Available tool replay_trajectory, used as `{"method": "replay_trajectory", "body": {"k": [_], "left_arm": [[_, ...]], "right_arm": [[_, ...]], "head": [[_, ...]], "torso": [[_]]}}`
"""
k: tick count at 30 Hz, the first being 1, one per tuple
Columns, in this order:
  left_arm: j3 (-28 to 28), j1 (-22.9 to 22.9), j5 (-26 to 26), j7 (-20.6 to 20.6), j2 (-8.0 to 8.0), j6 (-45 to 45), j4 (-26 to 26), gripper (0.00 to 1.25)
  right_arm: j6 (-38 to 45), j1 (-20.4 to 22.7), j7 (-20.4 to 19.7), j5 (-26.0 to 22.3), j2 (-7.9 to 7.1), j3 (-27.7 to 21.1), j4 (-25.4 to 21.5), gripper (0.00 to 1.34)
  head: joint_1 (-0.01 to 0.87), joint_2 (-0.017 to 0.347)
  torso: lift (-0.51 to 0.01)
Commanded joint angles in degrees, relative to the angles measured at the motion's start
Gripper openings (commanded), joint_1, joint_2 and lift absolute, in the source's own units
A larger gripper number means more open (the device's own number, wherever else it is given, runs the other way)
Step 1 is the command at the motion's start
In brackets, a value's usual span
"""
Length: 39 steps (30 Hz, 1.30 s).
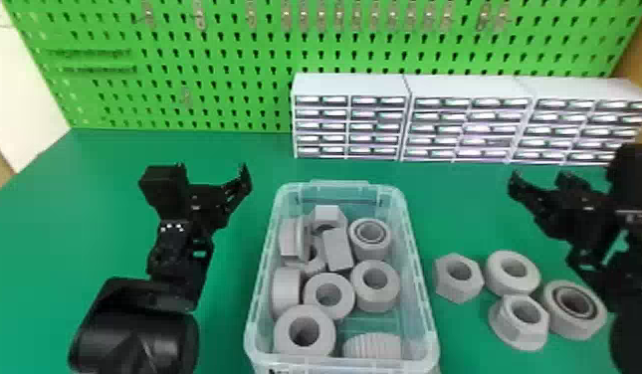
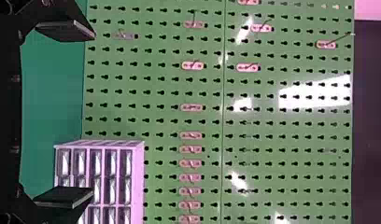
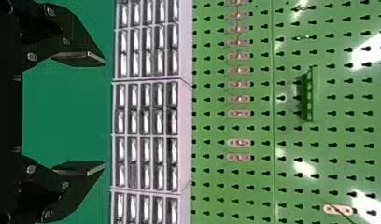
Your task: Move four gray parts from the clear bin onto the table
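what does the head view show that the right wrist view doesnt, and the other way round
Head view: the clear bin, the gray parts inside it, four gray parts on the table and the left claw.
Right wrist view: a raised green piece high on the pegboard.
Both: the right claw, drawer cabinets, pegboard and green table.

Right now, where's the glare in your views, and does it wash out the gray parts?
Left wrist view: white glare patches on the pegboard; right wrist view: similar patches there; head view: bright glints on the drawer cabinets, while the gray parts look matte, not washed out.
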Motion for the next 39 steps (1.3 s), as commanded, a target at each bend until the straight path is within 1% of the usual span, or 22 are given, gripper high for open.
{"method": "replay_trajectory", "body": {"k": [1,3,5,7,8,11,16,20,22,25,30,33,36,39], "left_arm": [[0.1,-0.4,-0.2,-0.9,-0.04,3.7,-2.3,1.13],[0.1,-0.6,0.0,-0.9,-0.12,7.1,-3.8,1.13],[-0.2,-0.8,-0.2,-0.9,-0.12,8.1,-4.6,1.13],[-0.3,-0.9,0.0,-0.9,-0.21,8.2,-4.6,1.14],[-0.3,-0.9,0.0,-0.9,-0.30,8.2,-4.6,1.15],[-0.1,-0.6,0.0,-0.9,-0.39,8.2,-5.1,1.17],[0.8,0.4,1.3,-0.9,-0.56,8.1,-5.2,1.17],[1.8,1.0,1.8,-1.1,-0.56,8.1,-5.2,1.17],[1.8,1.0,1.9,-1.5,-0.56,8.1,-5.2,1.17],[1.8,0.6,1.7,-2.4,-0.56,7.8,-5.2,1.17],[1.9,0.0,1.7,-2.5,-0.56,7.6,-5.2,1.17],[1.8,-0.6,1.5,-2.6,-0.83,7.6,-5.2,1.17],[2.2,-1.0,1.3,-2.6,-1.70,7.6,-5.1,1.17],[3.3,-0.8,-0.4,-3.5,-3.37,7.6,-5.2,1.18]], "right_arm": [[0.6,1.2,0.0,1.1,-0.39,0.8,0.0,0.97],[0.6,1.5,0.0,1.2,-0.39,0.9,0.0,1.05],[0.6,1.6,0.0,1.4,-0.39,1.1,0.0,1.15],[0.5,1.8,0.0,1.9,-0.48,1.3,0.0,1.22],[0.4,1.9,0.0,1.9,-0.48,1.5,0.1,1.23],[-0.5,2.1,0.0,2.0,-0.39,2.0,0.1,1.22],[-6.6,2.7,0.0,2.4,-0.65,3.3,1.3,1.22],[-15.8,3.5,0.0,1.1,-0.30,3.8,4.2,1.21],[-19.1,4.3,0.0,0.4,-0.04,3.6,4.8,1.21],[-22.7,4.7,0.0,0.0,-0.13,3.5,5.7,1.21],[-23.5,4.1,0.0,-1.0,-0.48,3.8,6.0,1.21],[-23.5,3.8,0.0,-1.2,-0.48,3.3,5.7,1.21],[-23.5,3.6,0.0,-1.3,-0.48,2.3,5.6,1.21],[-23.5,4.1,0.0,-1.3,-0.04,0.9,5.5,1.21]], "head": [[0.693,0.072],[0.693,0.072],[0.693,0.072],[0.693,0.072],[0.693,0.072],[0.693,0.072],[0.693,0.072],[0.693,0.072],[0.693,0.072],[0.693,0.072],[0.693,0.072],[0.693,0.072],[0.693,0.072],[0.693,0.072]], "torso": [[-0.052],[-0.052],[-0.052],[-0.052],[-0.052],[-0.052],[-0.052],[-0.052],[-0.052],[-0.052],[-0.052],[-0.052],[-0.052],[-0.052]]}}
